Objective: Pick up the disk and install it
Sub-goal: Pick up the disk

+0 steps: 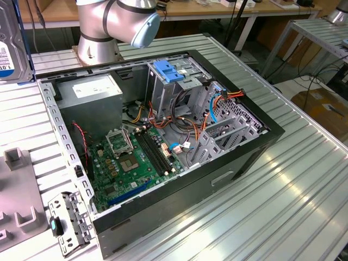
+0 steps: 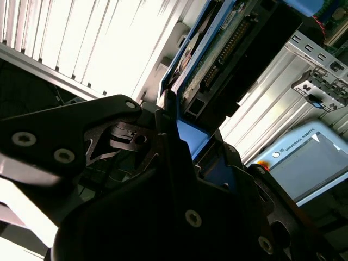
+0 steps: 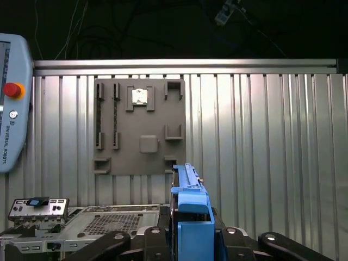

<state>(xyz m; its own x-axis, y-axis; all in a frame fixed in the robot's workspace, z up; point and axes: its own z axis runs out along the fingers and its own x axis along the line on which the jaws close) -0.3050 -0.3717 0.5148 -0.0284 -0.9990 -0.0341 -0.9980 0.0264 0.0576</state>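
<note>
While gripper [image 3: 191,242] clamps the disk [image 3: 190,205] edgewise, open computer case [image 1: 272,134] holding motherboard [image 1: 136,163], drive cage [image 1: 157,100]

Disk [image 3: 189,215] w/ blue frame, edge-on, upright, clamped

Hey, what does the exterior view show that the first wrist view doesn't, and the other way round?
Exterior view: the inside of the open computer case, with the green motherboard, the power supply and the drive cage with its blue handle. First wrist view: the disk upright in its blue carrier, gripped in the claw, and a teach pendant. Both: the ribbed metal table, the grey fixture plate and the small metal bracket.
</note>
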